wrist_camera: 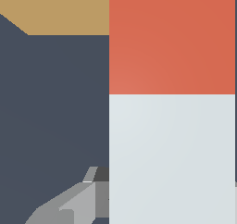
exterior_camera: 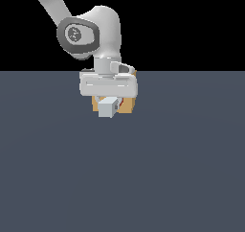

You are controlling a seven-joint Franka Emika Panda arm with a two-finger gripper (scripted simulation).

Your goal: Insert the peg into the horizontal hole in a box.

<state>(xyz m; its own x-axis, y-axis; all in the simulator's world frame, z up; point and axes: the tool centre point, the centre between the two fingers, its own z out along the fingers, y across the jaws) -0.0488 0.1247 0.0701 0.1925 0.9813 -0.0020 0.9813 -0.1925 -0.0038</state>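
In the exterior view the gripper point(exterior_camera: 108, 100) is shut on the peg point(exterior_camera: 107, 108), whose pale grey-white end faces the camera. The tan box point(exterior_camera: 127, 104) stands right behind the hand and is mostly hidden by it. In the wrist view the peg point(wrist_camera: 171, 158) fills much of the picture: its red-orange end point(wrist_camera: 171, 40) points toward the box point(wrist_camera: 55, 9) and overlaps the box's edge. One grey finger point(wrist_camera: 78, 204) shows beside the peg's white part. The hole is hidden in both views, so I cannot tell whether the peg's tip is inside it.
The dark grey-blue floor point(exterior_camera: 182, 168) lies all around the box. The arm's white links point(exterior_camera: 91, 29) rise from the hand toward the exterior view's upper left.
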